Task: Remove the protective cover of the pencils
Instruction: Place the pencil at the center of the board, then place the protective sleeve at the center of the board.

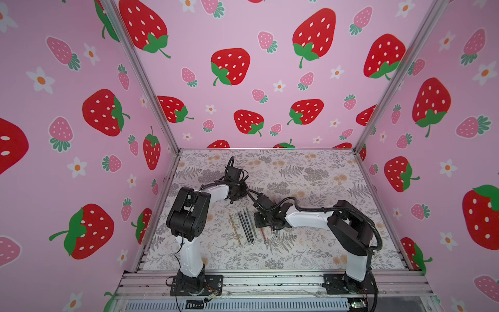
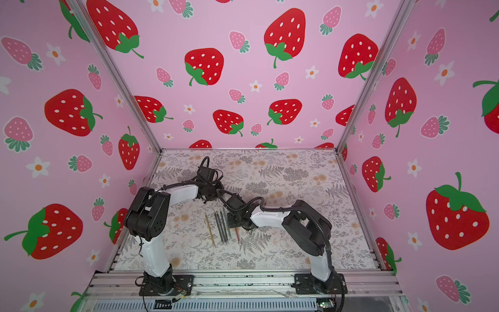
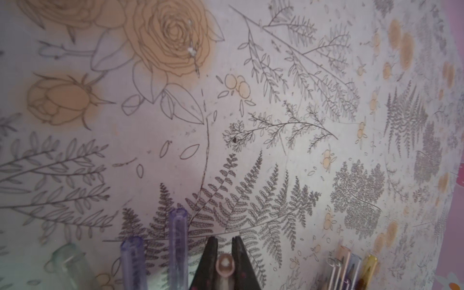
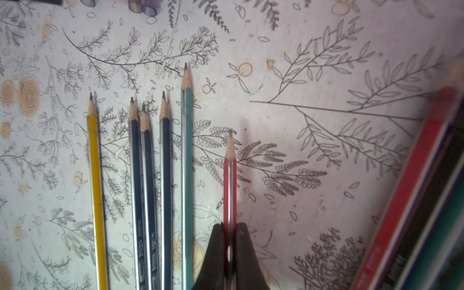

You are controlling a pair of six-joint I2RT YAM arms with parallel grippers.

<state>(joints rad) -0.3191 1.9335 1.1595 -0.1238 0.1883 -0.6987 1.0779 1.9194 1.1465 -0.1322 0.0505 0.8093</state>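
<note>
1. Floral-print table (image 1: 324, 175), boxed on three sides by strawberry-pattern walls (image 1: 243, 81); aluminium rail (image 1: 270, 278) along the near edge, where both arm bases are bolted.
2. Room: a wide stretch of patterned surface runs beyond the left gripper (image 3: 224, 238) fingertips to the pink wall edge. Beyond the right gripper (image 4: 230, 224) fingertips, bare print up to a few loose caps (image 4: 145, 6).
3. Left fingers are clamped on a small pink cap (image 3: 225, 265), rounded end outward. Clear purple caps (image 3: 178, 241) lie just beside one finger, and a cluster of pale and yellow caps (image 3: 351, 263) lies near the other.
4. Right fingers are clamped on a red pencil (image 4: 229, 175), long axis in line with the fingers, bare sharpened tip pointing away beyond the fingertips.
5. The pencils (image 4: 149, 175) (yellow, three dark blue, teal) lie flat in a row beside that finger, parallel to the red pencil, tips the same way. Blurred red and dark pencils (image 4: 414, 200) on the other side, near the lens.
6. Writing: pale print on the dark blue barrels and the blurred red one; not legible.
</note>
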